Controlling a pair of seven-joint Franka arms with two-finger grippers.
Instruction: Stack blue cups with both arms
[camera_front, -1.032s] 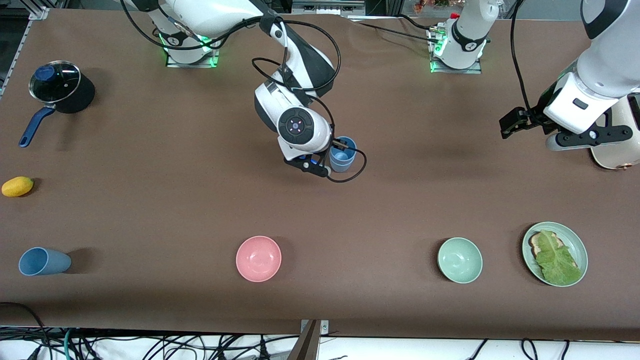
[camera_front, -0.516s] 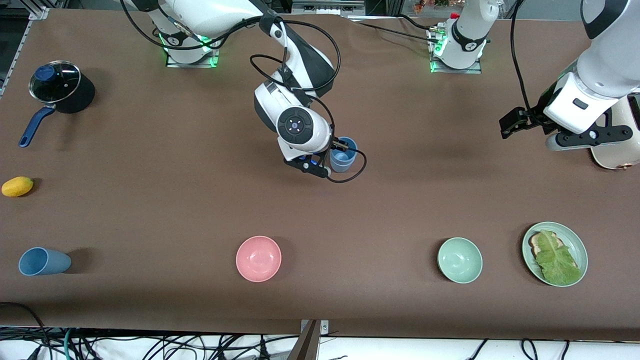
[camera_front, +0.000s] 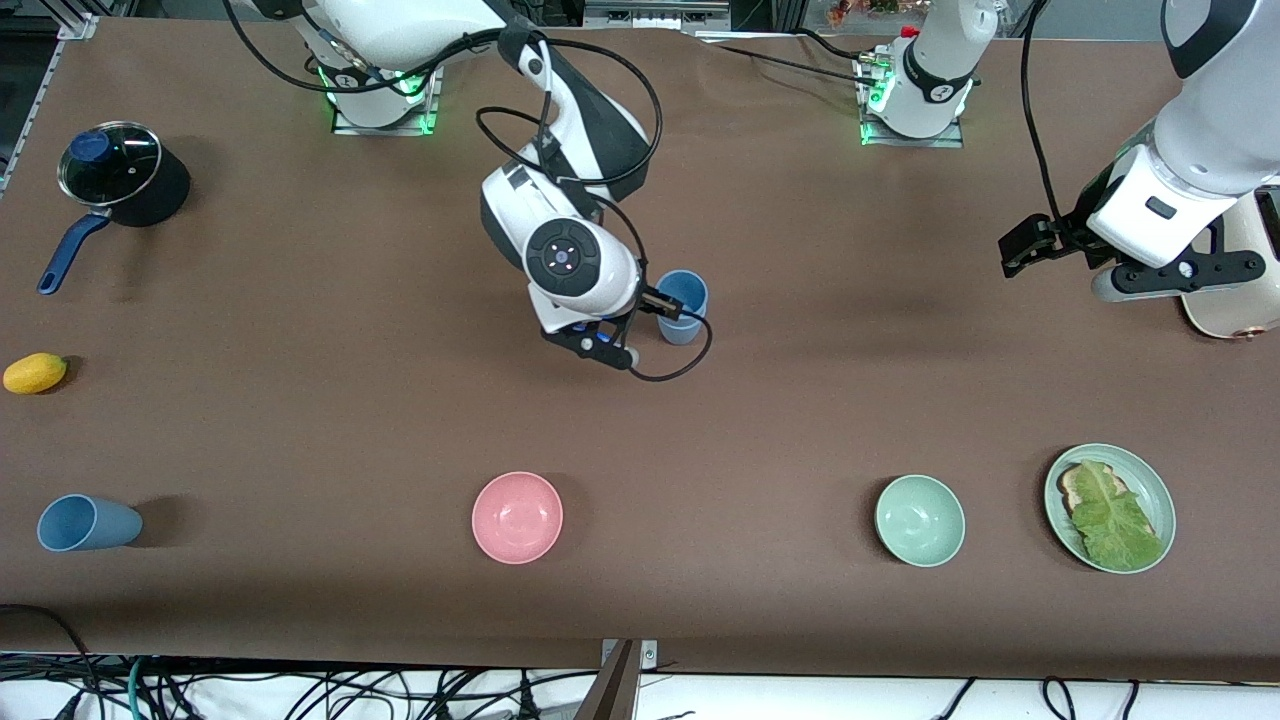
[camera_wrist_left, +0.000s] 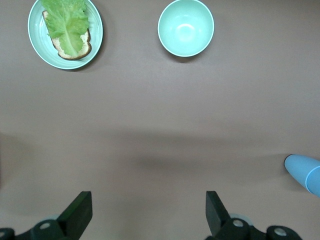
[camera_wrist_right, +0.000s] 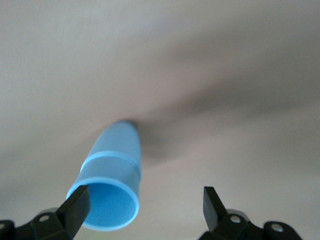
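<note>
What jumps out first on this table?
The right arm's hand, open, beside a blue cup stack standing mid-table. Another blue cup lies on its side near the front camera at the right arm's end. The left arm's hand waits, open, at its own end.

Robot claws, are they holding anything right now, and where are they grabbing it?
Nothing is held. The right claw is open beside the stacked blue cups in the table's middle, not gripping them. The left claw is open over bare table.

One cup (camera_front: 682, 307) stands nested in another mid-table, farther from the camera than both bowls (camera_front: 517, 517).
</note>
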